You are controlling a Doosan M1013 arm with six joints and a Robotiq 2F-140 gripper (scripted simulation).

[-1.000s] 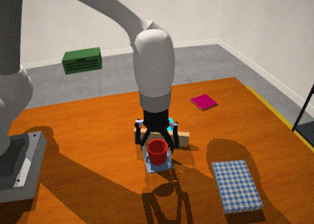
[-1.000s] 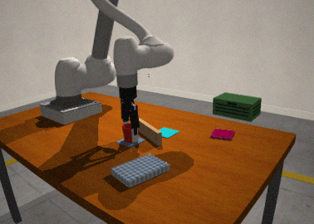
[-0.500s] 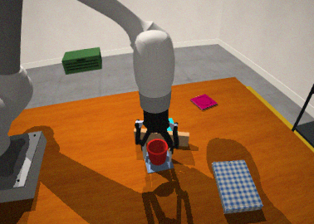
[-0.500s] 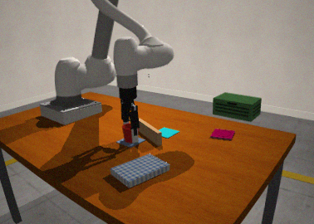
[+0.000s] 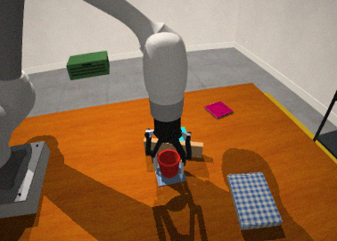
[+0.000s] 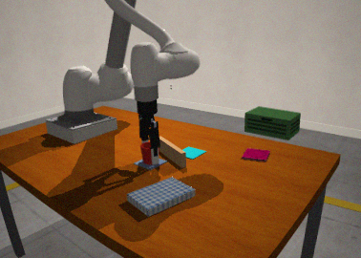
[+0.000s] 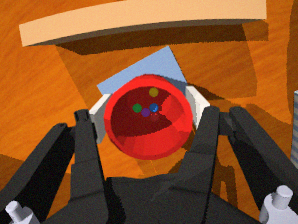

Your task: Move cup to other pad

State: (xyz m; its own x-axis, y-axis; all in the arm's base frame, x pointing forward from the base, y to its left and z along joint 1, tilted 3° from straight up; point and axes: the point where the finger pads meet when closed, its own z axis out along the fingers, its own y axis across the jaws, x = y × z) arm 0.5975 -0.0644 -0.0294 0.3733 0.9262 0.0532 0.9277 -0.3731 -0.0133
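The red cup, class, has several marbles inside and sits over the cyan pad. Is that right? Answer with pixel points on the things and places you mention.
Not quite: the red cup [image 5: 169, 165] [image 6: 146, 154] [image 7: 149, 146] has several marbles [image 7: 137, 108] inside, but sits over the blue pad [image 5: 171, 181] [image 6: 139, 163] [image 7: 145, 72], as the top view shows.
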